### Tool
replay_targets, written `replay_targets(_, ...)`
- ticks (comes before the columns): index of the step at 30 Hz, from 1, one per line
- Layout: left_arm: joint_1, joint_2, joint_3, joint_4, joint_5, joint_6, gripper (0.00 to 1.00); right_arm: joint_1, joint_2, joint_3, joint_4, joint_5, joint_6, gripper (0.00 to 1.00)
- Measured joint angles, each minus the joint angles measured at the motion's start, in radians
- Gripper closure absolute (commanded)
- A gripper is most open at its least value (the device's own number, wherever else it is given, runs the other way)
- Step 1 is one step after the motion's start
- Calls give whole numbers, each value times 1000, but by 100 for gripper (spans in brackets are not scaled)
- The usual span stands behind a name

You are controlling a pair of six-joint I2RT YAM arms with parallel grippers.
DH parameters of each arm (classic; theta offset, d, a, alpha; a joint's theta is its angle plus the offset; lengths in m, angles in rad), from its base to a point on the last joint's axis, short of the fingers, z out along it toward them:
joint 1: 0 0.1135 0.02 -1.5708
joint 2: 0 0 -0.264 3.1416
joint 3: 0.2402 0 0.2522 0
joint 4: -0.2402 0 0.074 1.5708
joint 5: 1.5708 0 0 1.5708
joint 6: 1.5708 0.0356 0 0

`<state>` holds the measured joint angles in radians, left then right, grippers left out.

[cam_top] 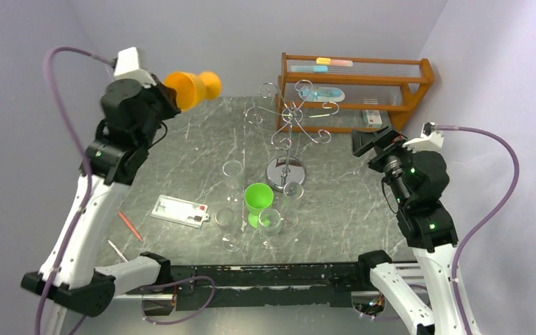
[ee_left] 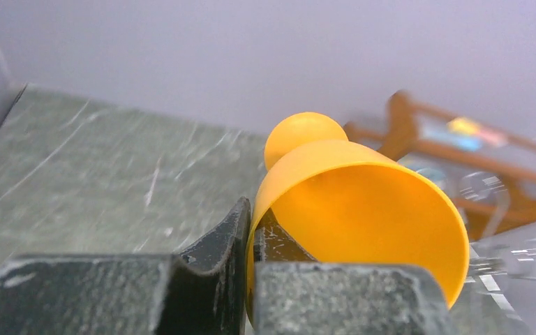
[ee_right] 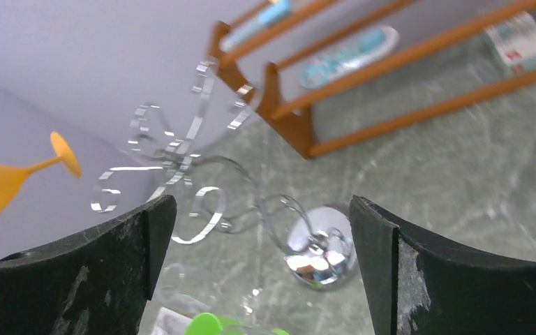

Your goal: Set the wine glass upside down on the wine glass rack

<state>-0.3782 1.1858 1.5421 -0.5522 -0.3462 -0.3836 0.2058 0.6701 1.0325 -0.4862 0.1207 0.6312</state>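
Left wrist view: the left hand is pressed together on the rim of the orange wine glass, one finger inside the bowl and one outside. The glass is held on its side in the air above the far left of the counter, its foot pointing right. The wine glass rack stands upright to the right of it, well apart, with a green glass and several clear ones near its base. The right hand hangs spread and empty at the right, near the wooden shelf rack.
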Motion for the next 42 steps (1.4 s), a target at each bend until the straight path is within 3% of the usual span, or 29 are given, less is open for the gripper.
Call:
replay_targets(6,2,-104,26,194,111,-53,95,0,-33,5,211,-132,35,0)
replay_targets(10,2,-101,31,351,232,-122,95,0,50,105,315,-225,66,0)
replay_targets(15,2,9,66,573,417,-221,95,0,164,233,425,-289,105,0)
replay_targets(20,-46,211,143,791,554,-329,95,0,230,233,589,-378,251,1)
replay_targets(29,-292,410,126,1070,575,-438,95,0,390,130,989,-513,540,20)
replay_targets(36,-314,404,16,1275,531,-500,95,0,416,93,1193,-494,654,21)
replay_targets(42,-327,404,-17,1339,514,-539,95,0,427,113,1267,-464,678,32)
